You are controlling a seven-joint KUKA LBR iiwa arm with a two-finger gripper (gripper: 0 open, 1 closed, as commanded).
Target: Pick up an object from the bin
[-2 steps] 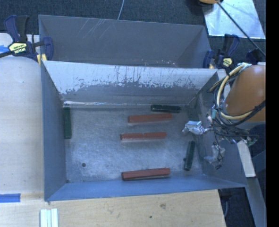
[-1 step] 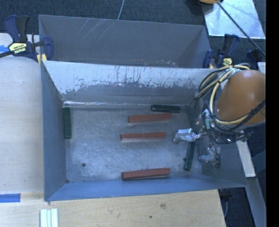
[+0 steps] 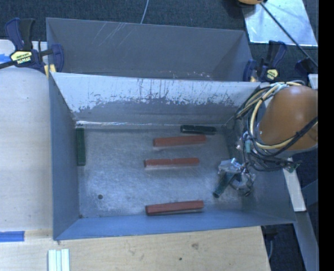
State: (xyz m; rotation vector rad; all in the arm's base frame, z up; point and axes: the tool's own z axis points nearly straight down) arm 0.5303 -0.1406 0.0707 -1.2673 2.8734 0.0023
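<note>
Gripper (image 3: 234,173) low in bin (image 3: 65,151): whether open or closed cannot be told, tangled metal obscures it.
Dark stick (image 3: 218,189), slim, slanted, upper end hidden beneath gripper; three flat rectangular brown bars (image 3: 172,162) left of gripper.

You see a grey metal bin (image 3: 155,97), its back wall scratched and scuffed, its floor dull and speckled. Three reddish-brown bars (image 3: 172,162) look like matt wood. The arm's orange cover (image 3: 288,117) shines glossy.
</note>
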